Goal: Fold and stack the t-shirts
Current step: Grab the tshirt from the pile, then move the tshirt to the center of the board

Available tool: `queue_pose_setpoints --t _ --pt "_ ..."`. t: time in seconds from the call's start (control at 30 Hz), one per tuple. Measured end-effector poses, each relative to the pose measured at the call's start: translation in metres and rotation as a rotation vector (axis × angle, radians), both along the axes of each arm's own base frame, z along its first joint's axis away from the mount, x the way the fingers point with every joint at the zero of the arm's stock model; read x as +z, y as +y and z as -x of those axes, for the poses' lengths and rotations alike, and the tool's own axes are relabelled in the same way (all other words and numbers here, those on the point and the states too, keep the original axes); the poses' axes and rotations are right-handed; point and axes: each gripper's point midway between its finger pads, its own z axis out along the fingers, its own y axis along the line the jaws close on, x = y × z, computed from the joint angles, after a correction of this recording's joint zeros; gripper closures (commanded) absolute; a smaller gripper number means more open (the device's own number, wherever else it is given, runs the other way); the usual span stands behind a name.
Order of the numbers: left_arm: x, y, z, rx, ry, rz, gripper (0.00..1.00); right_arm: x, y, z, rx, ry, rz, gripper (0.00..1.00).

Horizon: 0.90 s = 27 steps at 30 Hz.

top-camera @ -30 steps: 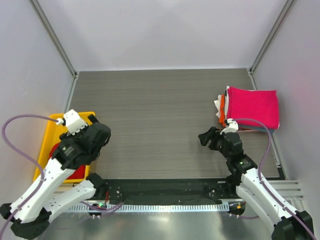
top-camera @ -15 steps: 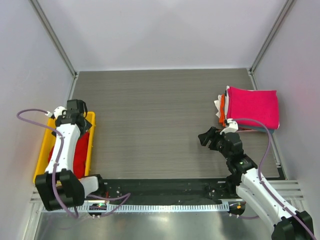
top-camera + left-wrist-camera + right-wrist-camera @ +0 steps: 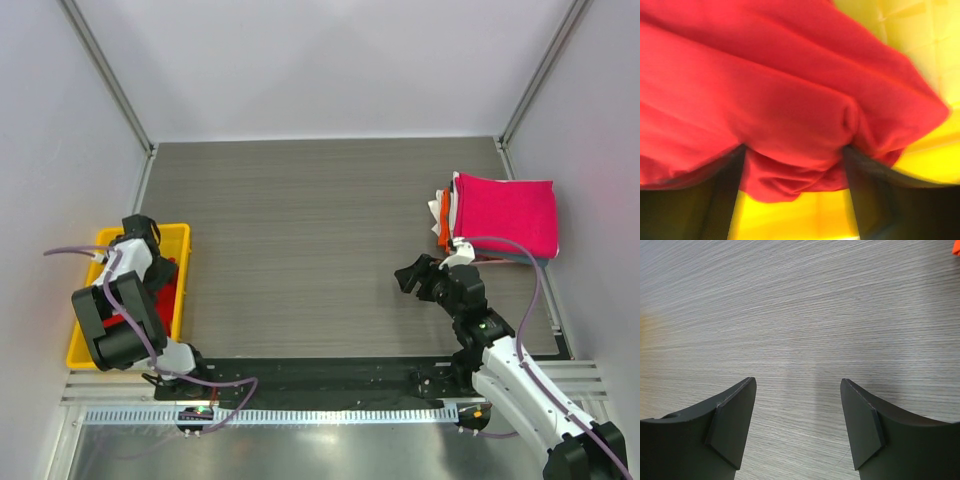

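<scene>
Top view: the left arm (image 3: 120, 300) sits over the yellow tray (image 3: 85, 345) and hides most of the red t-shirt (image 3: 790, 100) and its own jaws. Left wrist view is blurred, with the fingers (image 3: 732, 185) cut off at the frame bottom. Folded stack (image 3: 505, 212) lies at the right side of the table (image 3: 300, 200): magenta on top, orange, white, black and grey-blue edges showing under it. Red t-shirt lies in the tray, a bunched fold between the spread fingers of the left gripper (image 3: 792, 157), touching both. Right gripper (image 3: 797, 390) is spread and empty over bare table, near the stack but apart from it.
</scene>
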Motion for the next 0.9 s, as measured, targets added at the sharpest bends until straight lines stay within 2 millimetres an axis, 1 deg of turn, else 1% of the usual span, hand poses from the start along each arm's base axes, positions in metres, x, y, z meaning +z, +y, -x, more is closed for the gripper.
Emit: queue_pose_setpoints --t 0.03,0.07,0.1,0.13,0.23,0.3,0.37,0.43,0.47,0.5,0.53,0.57,0.67,0.7,0.73,0.77,0.8,0.83,0.9 --pt "-0.002 0.001 -0.003 0.004 -0.003 0.005 0.51 0.0 0.0 0.0 0.0 0.0 0.0 0.26" --pt "-0.002 0.002 -0.006 0.005 -0.008 0.01 0.77 0.0 0.0 0.0 0.0 0.0 0.0 0.26" --pt "-0.002 0.003 -0.009 0.008 -0.017 0.014 0.96 0.0 0.0 0.0 0.0 0.0 0.0 0.26" --pt "0.0 0.005 -0.01 0.005 -0.019 0.012 1.0 0.0 0.0 0.0 0.0 0.0 0.0 0.26" --pt "0.014 0.01 -0.013 -0.001 -0.036 -0.006 1.0 0.0 0.0 0.0 0.0 0.0 0.0 0.26" --pt "0.039 0.013 -0.015 -0.005 -0.093 -0.042 1.0 0.0 0.001 0.0 0.003 0.0 -0.002 0.26" --pt "0.076 0.015 -0.016 -0.004 -0.176 -0.094 1.0 0.0 0.001 0.0 0.006 0.0 -0.003 0.26" --pt "0.136 0.015 -0.021 -0.015 -0.313 -0.178 1.0 0.0 0.001 0.0 0.007 0.0 -0.004 0.26" --pt "0.174 0.009 -0.026 -0.03 -0.42 -0.216 0.99 0.0 0.001 0.0 0.007 -0.001 -0.004 0.26" --pt "0.205 0.003 -0.029 -0.042 -0.521 -0.241 0.99 0.0 0.001 0.0 0.008 -0.001 -0.004 0.26" --pt "0.239 -0.008 -0.029 -0.064 -0.647 -0.253 1.0 0.0 0.002 0.001 0.009 0.0 -0.004 0.26" --pt "0.269 -0.02 -0.024 -0.083 -0.773 -0.256 1.0 0.0 0.002 0.001 0.01 0.0 -0.005 0.26" --pt "0.332 -0.053 0.0 -0.131 -1.019 -0.206 1.0 -0.001 0.002 0.0 0.011 0.005 -0.004 0.26" --pt "0.351 -0.064 0.003 -0.154 -1.088 -0.17 1.0 -0.002 0.002 0.0 0.011 0.008 -0.003 0.26" --pt "0.367 -0.078 0.002 -0.188 -1.155 -0.116 1.0 -0.002 0.002 0.0 0.011 0.009 -0.002 0.26" --pt "0.373 -0.087 0.0 -0.211 -1.192 -0.07 1.0 -0.002 0.002 0.001 0.011 0.01 -0.002 0.26" --pt "0.374 -0.097 -0.005 -0.23 -1.221 -0.006 1.0 -0.002 0.002 0.001 0.011 0.009 -0.002 0.26" --pt "0.371 -0.107 -0.011 -0.239 -1.237 0.066 1.0 -0.002 0.002 0.0 0.011 0.008 -0.003 0.26" --pt "0.353 -0.124 -0.023 -0.249 -1.232 0.203 1.0 -0.002 0.002 0.0 0.011 0.009 -0.002 0.26"
